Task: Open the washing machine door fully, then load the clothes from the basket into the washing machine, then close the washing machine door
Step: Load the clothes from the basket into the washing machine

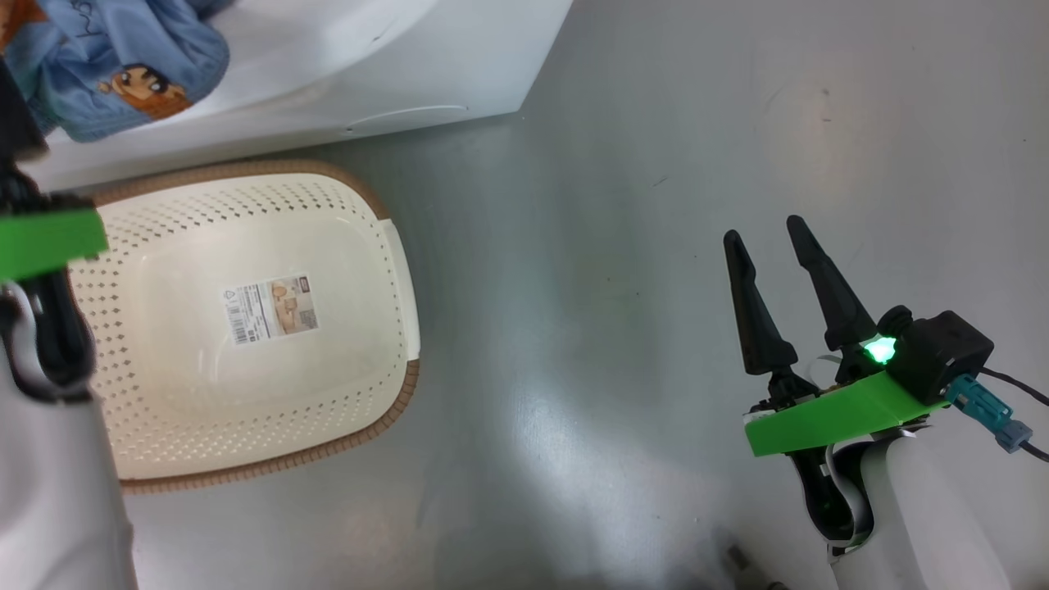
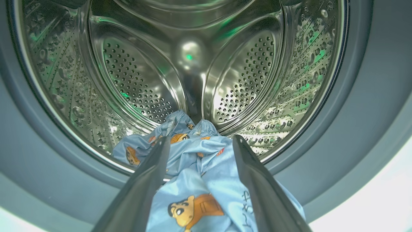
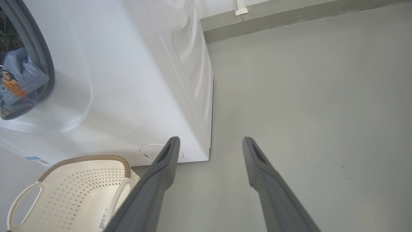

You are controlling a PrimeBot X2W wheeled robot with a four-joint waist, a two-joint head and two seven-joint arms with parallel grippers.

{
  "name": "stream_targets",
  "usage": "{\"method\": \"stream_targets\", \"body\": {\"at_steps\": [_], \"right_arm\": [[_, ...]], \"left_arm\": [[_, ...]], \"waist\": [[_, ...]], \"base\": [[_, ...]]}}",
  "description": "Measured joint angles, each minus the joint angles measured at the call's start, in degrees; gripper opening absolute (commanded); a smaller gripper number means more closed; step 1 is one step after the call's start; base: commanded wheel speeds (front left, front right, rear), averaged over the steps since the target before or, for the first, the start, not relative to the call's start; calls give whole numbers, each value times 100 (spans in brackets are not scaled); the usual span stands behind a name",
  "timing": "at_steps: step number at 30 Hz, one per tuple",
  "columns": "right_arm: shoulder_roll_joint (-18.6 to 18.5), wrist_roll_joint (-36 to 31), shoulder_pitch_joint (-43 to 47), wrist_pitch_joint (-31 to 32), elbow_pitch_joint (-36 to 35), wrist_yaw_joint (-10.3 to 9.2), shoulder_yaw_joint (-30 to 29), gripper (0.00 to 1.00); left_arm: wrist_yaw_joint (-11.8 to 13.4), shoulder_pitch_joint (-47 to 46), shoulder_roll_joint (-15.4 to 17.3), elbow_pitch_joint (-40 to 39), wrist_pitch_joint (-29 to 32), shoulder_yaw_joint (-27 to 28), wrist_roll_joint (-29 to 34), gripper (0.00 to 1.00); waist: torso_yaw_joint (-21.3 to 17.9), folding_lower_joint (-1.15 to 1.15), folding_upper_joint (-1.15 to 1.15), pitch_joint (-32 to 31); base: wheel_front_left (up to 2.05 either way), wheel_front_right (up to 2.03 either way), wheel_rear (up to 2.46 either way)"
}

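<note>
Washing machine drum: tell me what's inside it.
The clothes lie at the drum's front lip, spilling out over the gasket, between the left gripper's spread fingers. Whatever sits beneath the fabric is covered.

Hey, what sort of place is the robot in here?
Probably a laundry area, perhaps a bare test room: a white front-loading washing machine with a steel drum, a perforated laundry basket beside it, and a plain grey floor.
</note>
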Motion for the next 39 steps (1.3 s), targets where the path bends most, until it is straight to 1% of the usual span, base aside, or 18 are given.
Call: {"method": "stream_targets", "body": {"at_steps": [3, 7, 15, 21, 24, 28, 29, 32, 39], "right_arm": [[0, 1, 1, 0, 0, 0, -12, 100], [-1, 1, 1, 0, 2, 0, -4, 100], [-1, 1, -1, 0, 27, 0, 25, 100], [-2, 23, -2, 0, 58, 0, 71, 100], [-2, 25, -1, 0, 63, 0, 51, 100], [-1, 25, -1, 0, 64, 0, 9, 100], [-1, 25, -1, 0, 64, 0, 9, 100], [-2, 25, -1, 0, 64, 0, -16, 100], [-2, 25, -1, 0, 73, 0, -7, 100]], "left_arm": [[0, 503, -130, -389, 1, 49, 101, 100], [0, 970, -308, -650, 1, 81, 91, 100], [13, 1694, -361, -882, 1, -31, 90, 100], [222, 2376, -360, -939, 1, -280, -10, 100], [286, 2702, -357, -977, 2, -449, 147, 100], [543, 3110, -345, -1037, 3, -569, -54, 100], [543, 3110, -345, -1037, 3, -569, -54, 100], [657, 3303, -346, -1100, 7, -670, -159, 100], [817, 3546, -337, -1177, 7, -683, -212, 100]], "waist": [[30, -1, 0, -15], [48, 0, 0, -25], [62, 0, 0, -72], [15, 0, 0, -105], [34, 0, 0, -116], [72, 0, 0, -123], [72, 0, 0, -123], [104, 0, 0, -129], [122, 0, 0, -164]], "base": [[0, 0, 0], [0, 0, 0], [0, 0, 0], [0, 0, 0], [0, 0, 0], [0, 0, 0], [0, 0, 0], [0, 0, 0], [0, 0, 0]]}}
